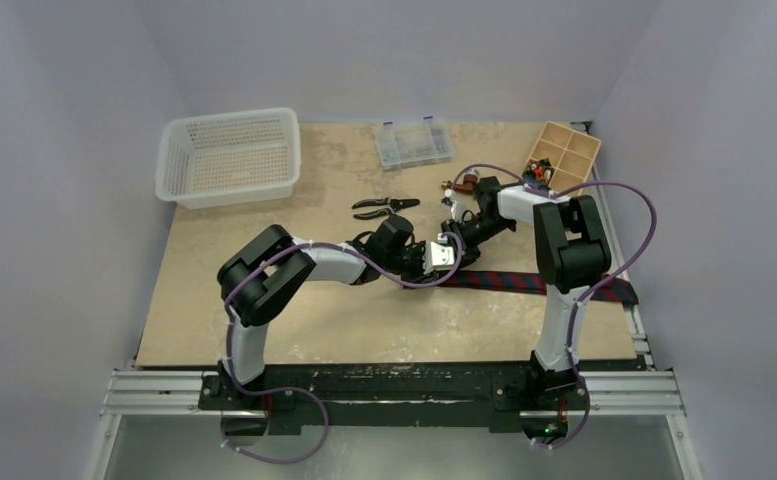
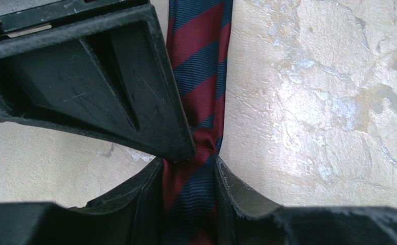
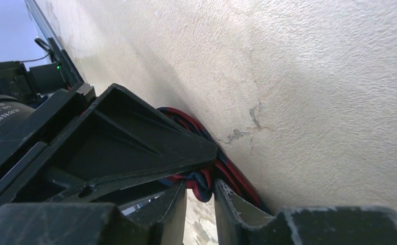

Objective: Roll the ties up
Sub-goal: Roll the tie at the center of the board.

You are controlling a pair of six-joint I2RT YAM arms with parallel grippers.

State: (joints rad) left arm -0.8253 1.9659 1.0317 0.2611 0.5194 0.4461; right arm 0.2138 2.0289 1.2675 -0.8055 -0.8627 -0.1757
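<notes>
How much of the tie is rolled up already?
Barely started. Done: only the end looks bunched into a few layers. In hand: the left fingers and right fingers both pinch that end of the striped tie. To do: nearly its whole length lies flat on the table, unrolled.

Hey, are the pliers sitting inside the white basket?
No, the pliers lie on the table to the right of the white basket, outside it.

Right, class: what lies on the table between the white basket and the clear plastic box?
Nothing: the top view shows bare table between the basket and the box.
</notes>
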